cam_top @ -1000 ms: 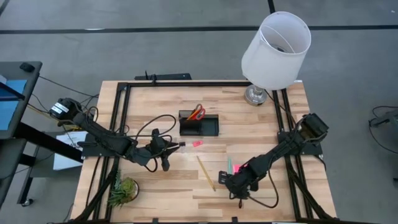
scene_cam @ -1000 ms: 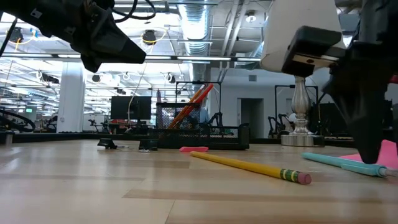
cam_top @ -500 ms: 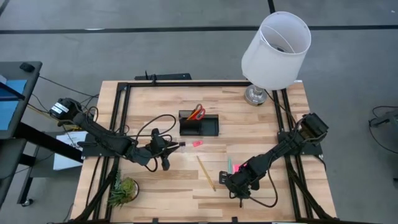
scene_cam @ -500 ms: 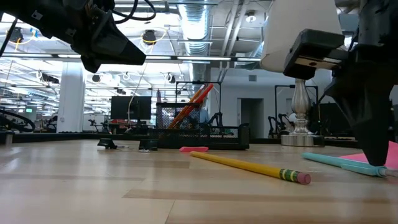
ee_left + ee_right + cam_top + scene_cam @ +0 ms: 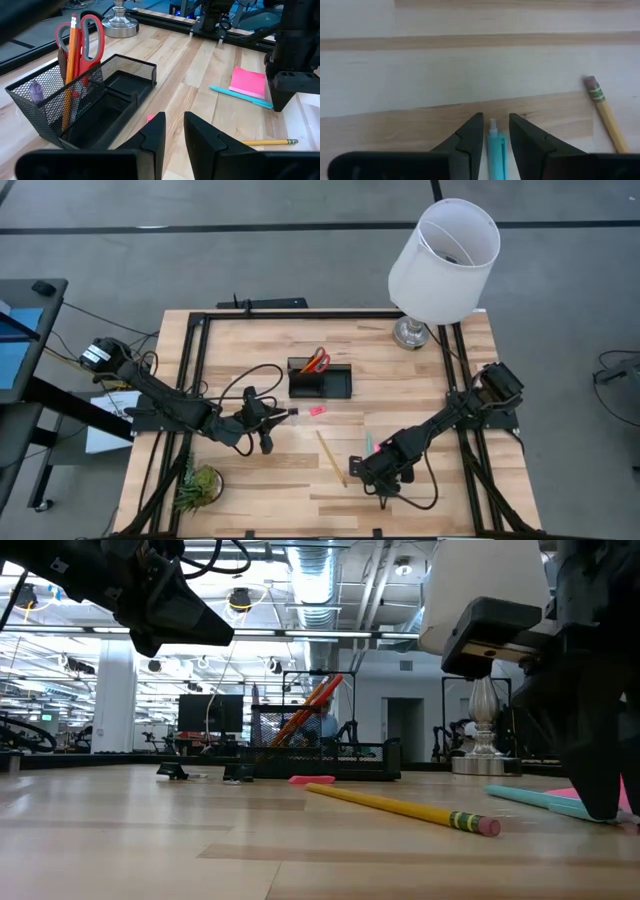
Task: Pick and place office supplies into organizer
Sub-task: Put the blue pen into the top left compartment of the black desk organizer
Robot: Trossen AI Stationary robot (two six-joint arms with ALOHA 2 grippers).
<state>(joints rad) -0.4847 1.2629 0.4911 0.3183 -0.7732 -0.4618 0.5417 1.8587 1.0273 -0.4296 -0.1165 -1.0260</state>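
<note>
My right gripper (image 5: 362, 470) is low over the table's near middle, pointing down. It is slightly open, with a finger on either side of the near end of a teal pen (image 5: 494, 147) that lies flat on the wood, a thin gap on both sides. The pen lies beside a pink sticky pad (image 5: 248, 81). A yellow pencil (image 5: 331, 457) lies just left of the pen. A pink eraser (image 5: 317, 411) lies before the black mesh organizer (image 5: 115, 95), which holds red scissors (image 5: 92, 35) and pencils. My left gripper (image 5: 268, 444) hovers left of the eraser, slightly open and empty.
A white-shaded lamp (image 5: 440, 260) stands at the far right corner. A green plant tuft (image 5: 198, 485) sits at the near left. Black rails frame the table's edges. The pink eraser lies between the organizer and the pencil.
My right gripper has come down a little, over the teal pen's near end. The pen, the pencil and the pad lie where they were.
</note>
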